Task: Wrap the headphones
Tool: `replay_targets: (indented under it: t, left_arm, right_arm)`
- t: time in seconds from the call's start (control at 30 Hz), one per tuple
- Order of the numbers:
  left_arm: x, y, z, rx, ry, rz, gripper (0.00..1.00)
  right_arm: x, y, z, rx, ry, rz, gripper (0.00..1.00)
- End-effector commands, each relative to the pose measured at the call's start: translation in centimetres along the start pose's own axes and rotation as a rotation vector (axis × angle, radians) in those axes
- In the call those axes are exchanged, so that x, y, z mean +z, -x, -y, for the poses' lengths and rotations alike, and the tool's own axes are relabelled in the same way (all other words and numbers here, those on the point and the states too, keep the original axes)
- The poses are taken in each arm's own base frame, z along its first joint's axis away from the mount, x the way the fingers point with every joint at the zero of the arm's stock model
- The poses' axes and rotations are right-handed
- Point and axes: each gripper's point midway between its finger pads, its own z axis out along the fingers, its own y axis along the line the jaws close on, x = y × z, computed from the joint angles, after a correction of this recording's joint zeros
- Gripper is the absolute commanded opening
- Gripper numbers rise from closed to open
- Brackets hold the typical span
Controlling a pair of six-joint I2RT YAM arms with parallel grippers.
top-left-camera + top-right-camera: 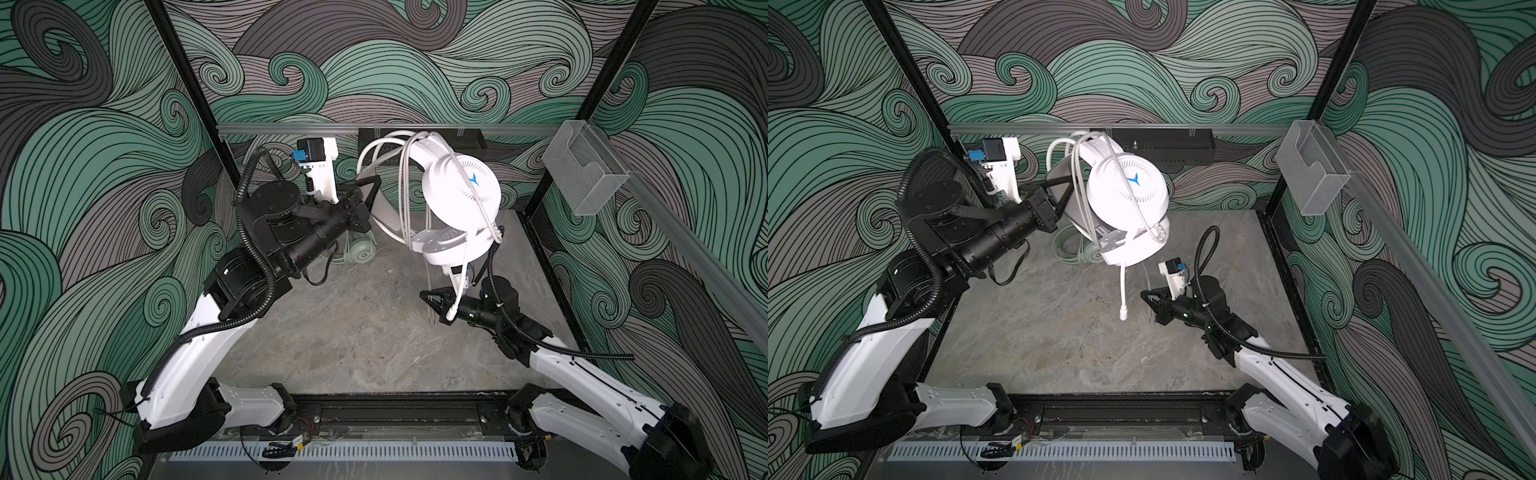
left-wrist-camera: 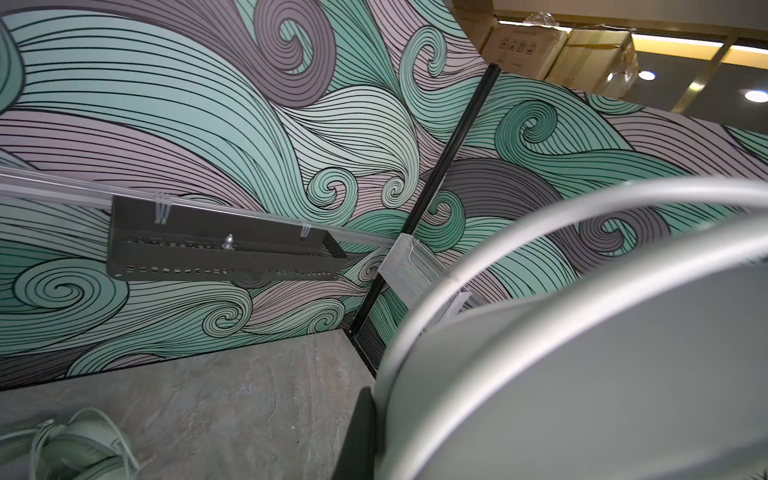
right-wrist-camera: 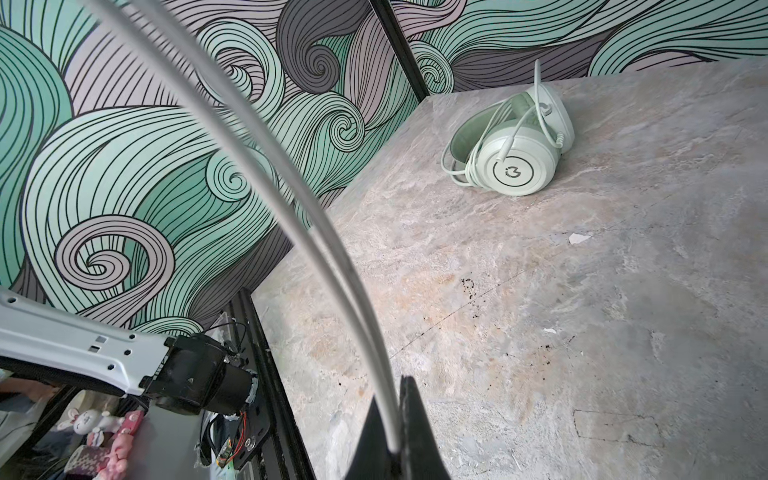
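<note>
A: Two headsets, where?
B: On the table (image 1: 353, 332), far-left corner: mint headset (image 3: 519, 166), cord bundled round it, looks finished. Up in the air over the far side: white headset (image 1: 1127, 187), several loops over the headband (image 1: 430, 143).
A: Tips for this wrap?
B: Keep the cable (image 3: 359, 340) taut, lay the next turn beside the others, steer clear of the earcups (image 1: 449, 245), hold the band steady.
A: Pose?
B: Left arm (image 1: 199, 353) raised and reaching inward, left gripper (image 1: 368, 203) clamped on the band. Right arm (image 1: 582, 374) low, right gripper (image 1: 432, 303) under the earcups, pinched tight on the cable.
</note>
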Motion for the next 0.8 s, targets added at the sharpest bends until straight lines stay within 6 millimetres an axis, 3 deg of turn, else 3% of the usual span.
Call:
replay_targets:
  t: [0.0,0.23,0.47,0.5,0.63,0.77]
  left_arm:
    - [-1.6,5.0,-1.3,-0.124,0.087,0.198,0.0]
    - [-0.1,6.3,-4.6,-0.123,0.283,0.263,0.0]
    - [1.8,6.8,-6.9,-0.14,0.352,0.306,0.0]
    - [3.5,5.6,-7.7,-0.126,0.383,0.277,0.0]
    - [5.6,4.6,-9.5,-0.005,0.452,0.295,0.0]
    - [8.1,3.2,-13.9,0.092,0.586,0.267,0.0]
  right_arm:
    - [0.1,0.2,-0.5,-0.048,-0.002,-0.028,0.0]
    - [-0.2,-1.2,-1.8,-0.11,0.022,-0.104,0.0]
    - [0.2,-2.5,-2.7,-0.164,0.015,-0.174,0.0]
    - [0.2,-2.5,-2.9,-0.18,0.014,-0.179,0.0]
    - [0.3,-2.5,-4.3,-0.247,0.024,-0.21,0.0]
    - [0.4,-2.8,-5.2,-0.279,0.036,-0.244,0.0]
